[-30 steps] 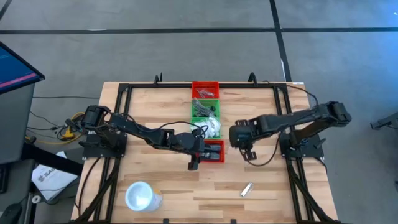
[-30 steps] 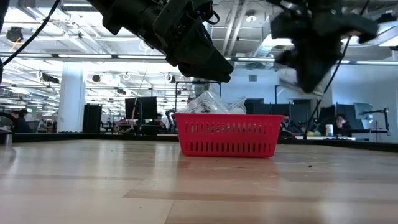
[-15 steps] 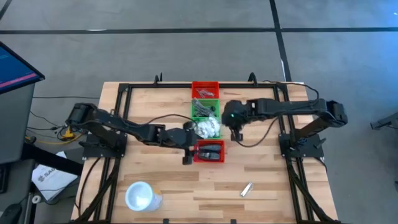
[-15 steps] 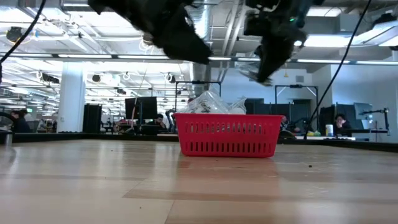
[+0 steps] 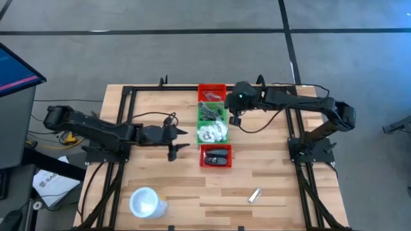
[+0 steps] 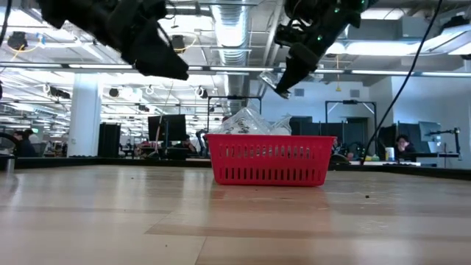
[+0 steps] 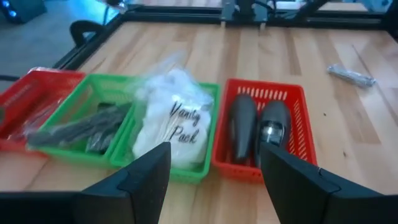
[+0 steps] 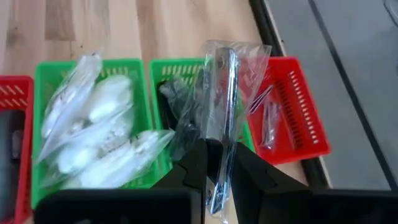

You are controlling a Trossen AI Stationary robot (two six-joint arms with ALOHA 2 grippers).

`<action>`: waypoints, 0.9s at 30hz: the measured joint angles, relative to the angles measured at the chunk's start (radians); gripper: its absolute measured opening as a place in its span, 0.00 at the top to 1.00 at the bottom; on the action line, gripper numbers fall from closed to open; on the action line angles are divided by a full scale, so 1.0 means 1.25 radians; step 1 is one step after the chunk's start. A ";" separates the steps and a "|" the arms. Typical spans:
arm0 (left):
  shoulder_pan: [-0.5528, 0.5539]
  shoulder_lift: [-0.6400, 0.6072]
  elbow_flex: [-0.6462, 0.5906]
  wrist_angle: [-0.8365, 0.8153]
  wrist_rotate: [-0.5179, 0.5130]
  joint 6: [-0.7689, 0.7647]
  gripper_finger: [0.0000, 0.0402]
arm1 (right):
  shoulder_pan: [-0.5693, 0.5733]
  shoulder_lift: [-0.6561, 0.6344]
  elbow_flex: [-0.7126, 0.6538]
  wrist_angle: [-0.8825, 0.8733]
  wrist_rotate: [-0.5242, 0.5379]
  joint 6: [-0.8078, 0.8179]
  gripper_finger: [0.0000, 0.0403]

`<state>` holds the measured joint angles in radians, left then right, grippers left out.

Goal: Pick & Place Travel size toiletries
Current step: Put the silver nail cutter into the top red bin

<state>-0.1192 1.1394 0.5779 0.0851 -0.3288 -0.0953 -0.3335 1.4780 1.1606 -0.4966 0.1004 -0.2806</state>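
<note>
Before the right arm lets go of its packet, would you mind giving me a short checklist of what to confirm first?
1. Right gripper shut on the clear packet holding a slim tube: ok.
2. Gripper near the far bins in the high view: ok.
3. Exactly above the far red bin: no.
4. Left gripper clear of the bin row: ok.
5. Room in the far red bin: ok, few items.

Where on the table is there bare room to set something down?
Bare wood lies between the white cup and the near red bin, and right of that bin above the loose tube. The bin row is crowded, with the right gripper holding a packet over it.
</note>
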 joint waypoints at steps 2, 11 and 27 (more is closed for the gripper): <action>0.003 -0.036 -0.029 0.001 -0.006 -0.011 0.41 | -0.022 0.009 0.000 0.030 -0.019 -0.014 0.92; 0.002 -0.063 -0.067 0.046 -0.017 -0.012 0.41 | -0.128 0.159 0.052 0.088 -0.086 -0.040 0.92; -0.001 -0.062 -0.068 0.059 -0.015 -0.018 0.41 | -0.211 0.424 0.338 -0.015 -0.152 -0.090 0.92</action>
<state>-0.1205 1.0618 0.4931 0.1584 -0.3481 -0.1173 -0.5971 2.0083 1.5831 -0.5148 -0.0894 -0.3925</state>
